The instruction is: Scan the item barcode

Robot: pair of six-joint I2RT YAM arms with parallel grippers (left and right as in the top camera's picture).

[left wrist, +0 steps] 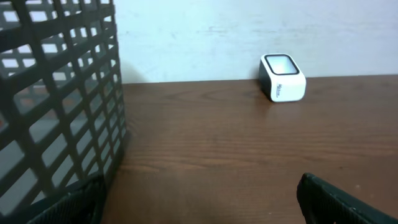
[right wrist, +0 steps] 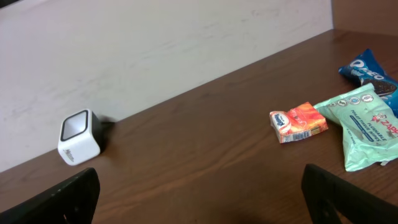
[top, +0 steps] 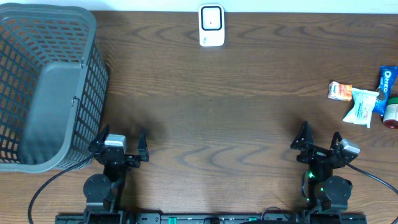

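Observation:
A small white barcode scanner (top: 211, 25) stands at the back middle of the wooden table, also seen as the scanner (left wrist: 282, 78) and scanner (right wrist: 79, 137) in the wrist views. Packaged items lie at the far right: an orange packet (top: 339, 91) (right wrist: 298, 122), a mint-green pouch (top: 362, 106) (right wrist: 368, 126) and a blue Oreo pack (top: 387, 83) (right wrist: 371, 71). My left gripper (top: 119, 144) (left wrist: 200, 198) sits open near the front left, holding nothing. My right gripper (top: 321, 142) (right wrist: 206, 193) is open near the front right, empty, well short of the packages.
A large grey mesh basket (top: 46, 87) (left wrist: 56, 99) fills the left side, close to the left gripper. A red-and-green item (top: 392, 113) lies at the right edge beside the packages. A pale wall (right wrist: 155, 43) runs behind the table.

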